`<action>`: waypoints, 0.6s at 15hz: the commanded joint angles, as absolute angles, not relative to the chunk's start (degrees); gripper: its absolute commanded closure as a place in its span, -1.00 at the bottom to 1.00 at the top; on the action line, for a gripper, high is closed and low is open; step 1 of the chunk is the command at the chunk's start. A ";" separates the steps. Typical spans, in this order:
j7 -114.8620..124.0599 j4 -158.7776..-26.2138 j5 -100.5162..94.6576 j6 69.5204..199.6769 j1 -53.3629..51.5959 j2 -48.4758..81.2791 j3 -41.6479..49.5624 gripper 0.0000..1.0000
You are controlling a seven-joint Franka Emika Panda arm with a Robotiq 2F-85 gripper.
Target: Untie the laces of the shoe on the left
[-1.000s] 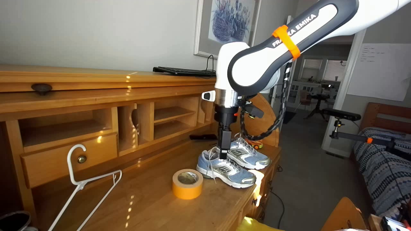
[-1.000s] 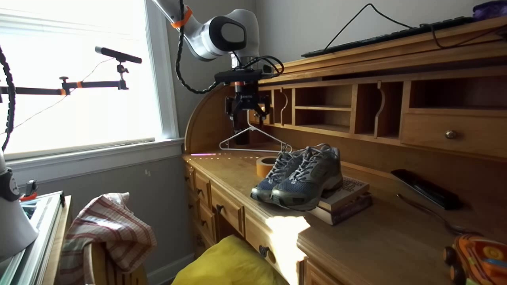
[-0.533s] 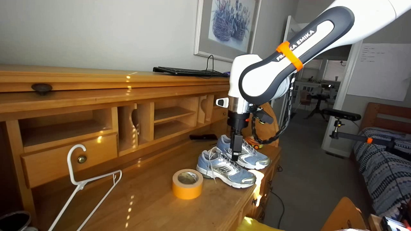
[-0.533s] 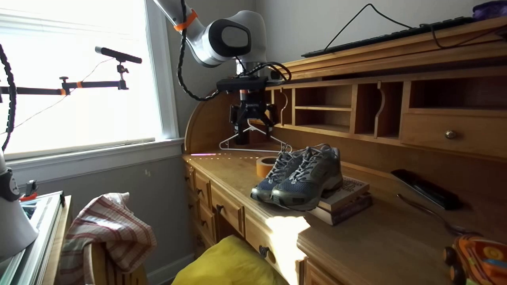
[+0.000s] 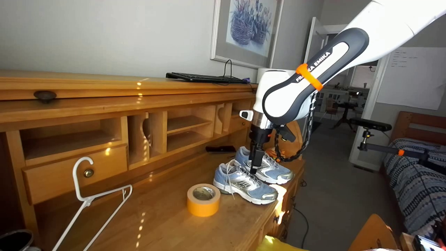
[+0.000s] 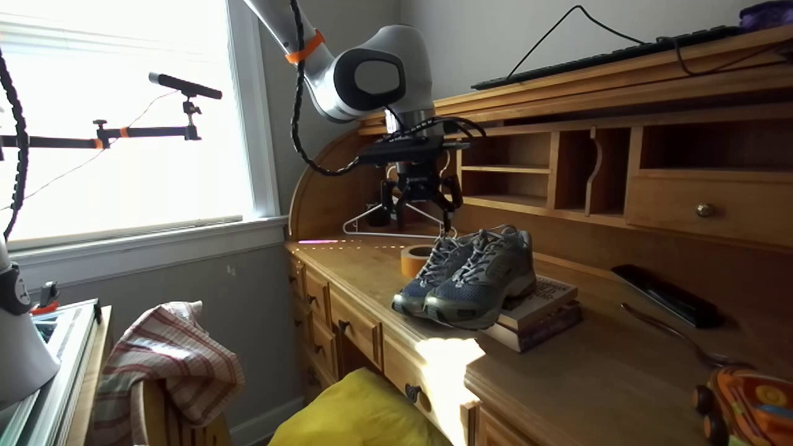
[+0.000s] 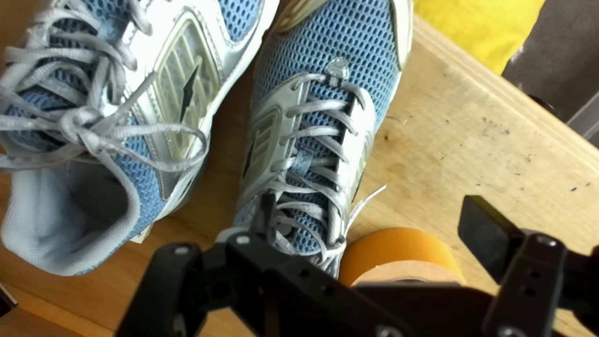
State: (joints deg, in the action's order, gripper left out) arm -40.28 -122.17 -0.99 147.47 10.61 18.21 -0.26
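Observation:
Two silver-blue mesh shoes stand side by side. In the wrist view, the left shoe (image 7: 187, 79) has its pale laces (image 7: 79, 124) tied in a bow. The right shoe (image 7: 337, 32), beside the tape, has laces (image 7: 323, 131) with a loose end sticking out. The pair shows in both exterior views, the bow-tied shoe (image 5: 278, 172) (image 6: 464, 303) and the loose-laced shoe (image 5: 258, 191) (image 6: 412, 291). My gripper (image 7: 376, 225) is open and empty. One finger overlaps the loose-laced shoe's upper laces; I cannot tell whether it touches. The gripper (image 6: 424, 228) is tilted near the shoes' ankle end.
An orange tape roll (image 5: 204, 200) stands beside the loose-laced shoe. A white hanger (image 5: 87, 200) is on the desk. Books (image 6: 539, 310) lie by the bow-tied shoe. A black object (image 6: 669, 294), a toy car (image 6: 753, 402) and the desk's pigeonholes (image 6: 505, 167) are around.
My gripper has moved down and toward the shoes, rightward in both exterior views, and now tilts. It stays open. The shoes, laces and tape have not moved.

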 commanded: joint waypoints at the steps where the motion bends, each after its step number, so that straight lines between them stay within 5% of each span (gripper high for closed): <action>1: -44.07 -120.56 2.20 150.38 12.32 21.29 -2.16 -1.00; 9: -50.35 -117.30 8.10 151.95 15.94 25.07 -6.75 -1.00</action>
